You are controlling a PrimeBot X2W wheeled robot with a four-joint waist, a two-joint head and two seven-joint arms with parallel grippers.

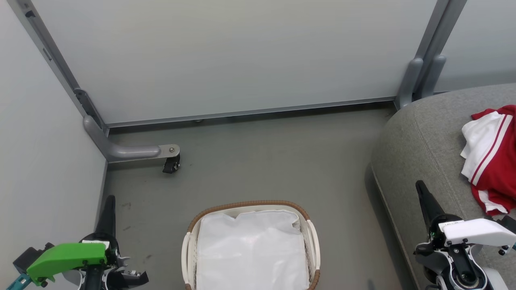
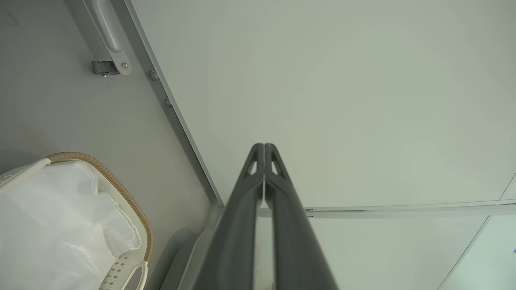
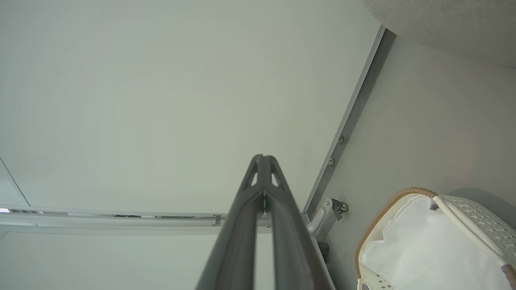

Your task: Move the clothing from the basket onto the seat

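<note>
The red clothing [image 1: 492, 159] with white panels and stripes lies crumpled on the grey seat [image 1: 419, 137] at the right edge of the head view. On the floor at bottom centre stands the basket [image 1: 250, 206], holding just its white liner [image 1: 252, 249]. The basket also appears in the left wrist view [image 2: 121, 193] and the right wrist view [image 3: 387, 209]. My left gripper [image 1: 109, 198] is shut at the lower left, left of the basket, holding nothing; its tips meet [image 2: 264, 146]. My right gripper [image 1: 419, 184] is shut over the seat's front edge, left of the clothing, tips together [image 3: 263, 157].
Pale partition panels [image 1: 242, 56] close off the back and left. A grey foot with a caster [image 1: 171, 163] juts onto the floor at the left. Bare grey floor [image 1: 282, 161] lies between the basket, the panels and the seat.
</note>
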